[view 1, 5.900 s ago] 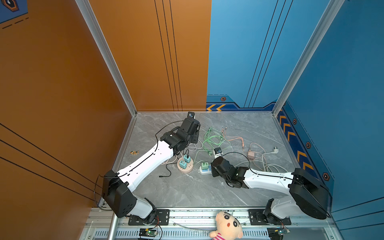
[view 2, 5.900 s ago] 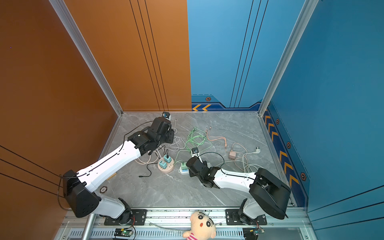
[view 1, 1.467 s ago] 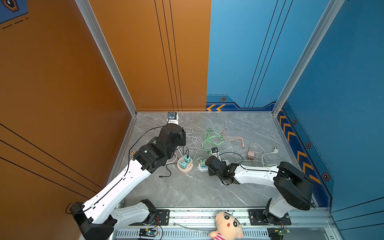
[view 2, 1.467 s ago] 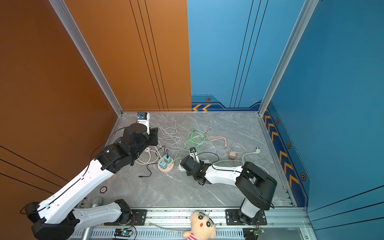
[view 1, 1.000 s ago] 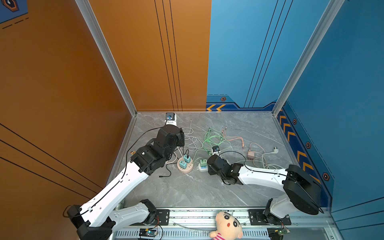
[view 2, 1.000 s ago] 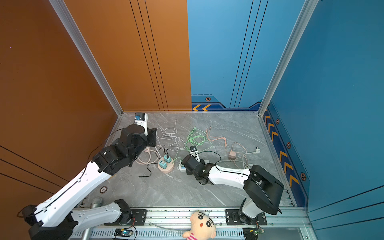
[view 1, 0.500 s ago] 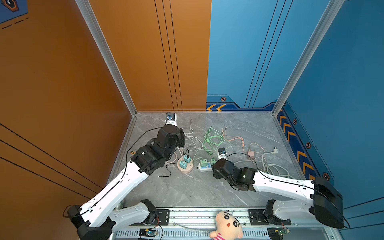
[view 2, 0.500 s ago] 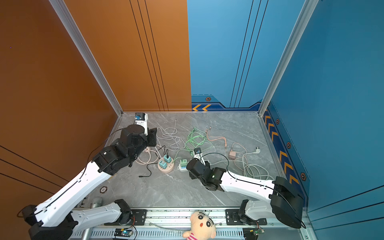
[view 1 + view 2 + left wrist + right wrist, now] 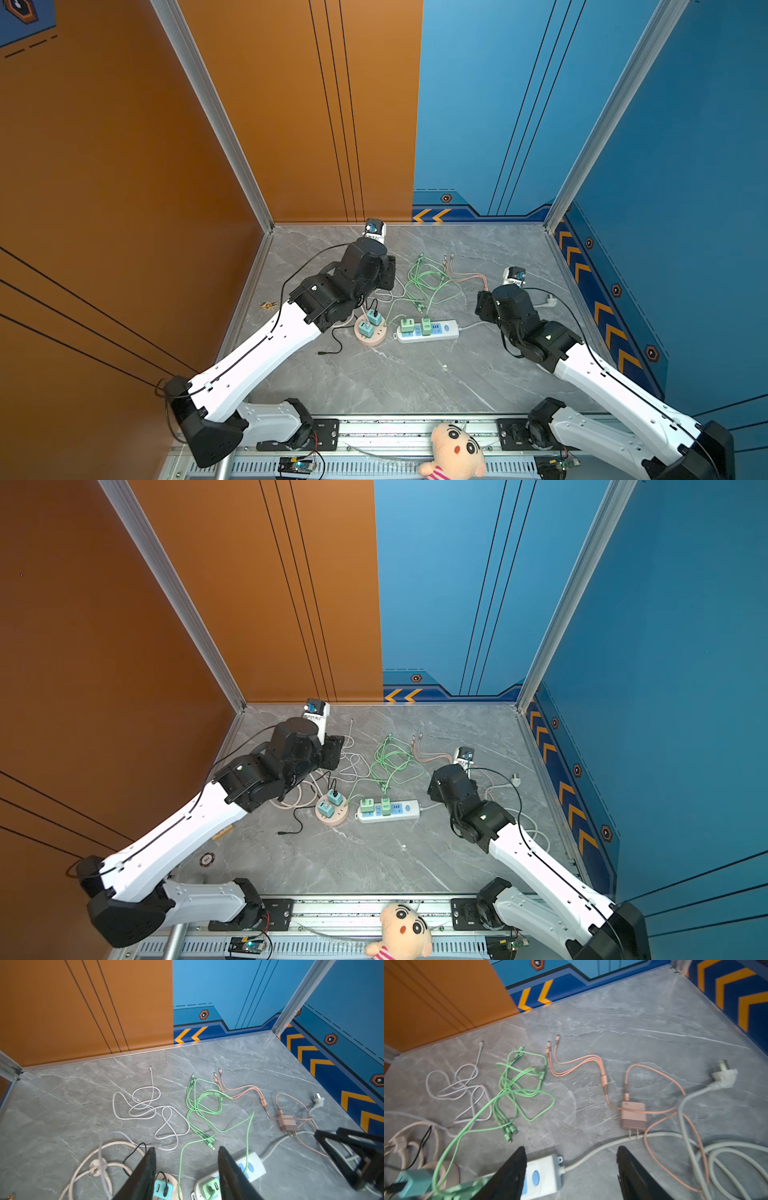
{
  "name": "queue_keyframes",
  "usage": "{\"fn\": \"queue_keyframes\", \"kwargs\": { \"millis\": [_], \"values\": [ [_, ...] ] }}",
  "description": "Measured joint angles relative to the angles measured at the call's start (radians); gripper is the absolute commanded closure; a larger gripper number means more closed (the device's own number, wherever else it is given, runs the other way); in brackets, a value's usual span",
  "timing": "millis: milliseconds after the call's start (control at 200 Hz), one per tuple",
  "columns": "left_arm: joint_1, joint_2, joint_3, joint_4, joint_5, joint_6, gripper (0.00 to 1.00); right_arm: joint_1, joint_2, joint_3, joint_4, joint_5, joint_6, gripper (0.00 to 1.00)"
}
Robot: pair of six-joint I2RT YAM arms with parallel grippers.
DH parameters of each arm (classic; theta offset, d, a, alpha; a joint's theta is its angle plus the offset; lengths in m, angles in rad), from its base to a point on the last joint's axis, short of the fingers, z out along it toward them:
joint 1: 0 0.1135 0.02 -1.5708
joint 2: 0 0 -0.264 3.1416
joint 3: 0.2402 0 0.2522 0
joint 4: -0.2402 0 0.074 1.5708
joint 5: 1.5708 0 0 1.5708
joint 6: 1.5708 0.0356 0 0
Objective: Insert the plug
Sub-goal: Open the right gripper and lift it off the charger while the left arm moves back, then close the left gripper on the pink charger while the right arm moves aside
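Both arms hung above the grey desk [image 9: 415, 382], and neither touched anything. My left tool [image 9: 185, 1169] stood with its jaws apart and empty. Its two dark fingers framed the round socket [image 9: 378, 337], which held two teal chargers. My right tool [image 9: 571, 1169] stood well open, also empty, over the switch end of the white power strip [image 9: 451, 328]. The strip already carried two green chargers [image 9: 407, 324], and the blue sockets beside them looked free.

I judged the plug left to insert to be the pink charger [image 9: 633, 1116]. It lay flat on the desk just beyond the right tool, with its prongs against the strip's grey cord [image 9: 593, 1151] and its pink cable [image 9: 577, 1065] looped around it.

To do this well, I would grip the pink charger across its flat sides with the right tool and keep the prongs clear. I would lift it off the grey cord, turn the prongs downward and line them up over a free socket. The left tool could press the strip down so that it did not slide. The trailing pink cable might snag.
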Motion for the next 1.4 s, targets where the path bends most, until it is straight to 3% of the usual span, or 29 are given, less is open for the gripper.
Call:
{"fn": "queue_keyframes", "kwargs": {
  "millis": [165, 435, 841, 1402],
  "values": [
    [-0.058, 0.119, 0.068, -0.006, 0.037, 0.004, 0.51, -0.195, 0.069, 0.068, -0.011, -0.117, -0.008, 0.29],
    [-0.114, 0.267, 0.17, -0.01, 0.099, 0.007, 0.45, -0.39, 0.171, 0.094, -0.01, -0.304, -0.016, 0.29],
    [-0.18, 0.525, 0.244, -0.015, 0.216, -0.031, 0.44, -0.491, 0.278, 0.096, -0.003, -0.449, -0.046, 0.29],
    [-0.242, 0.955, 0.623, -0.023, 0.41, -0.177, 0.33, -0.618, 0.299, 0.106, -0.002, -0.525, -0.056, 0.3]
  ]
}}
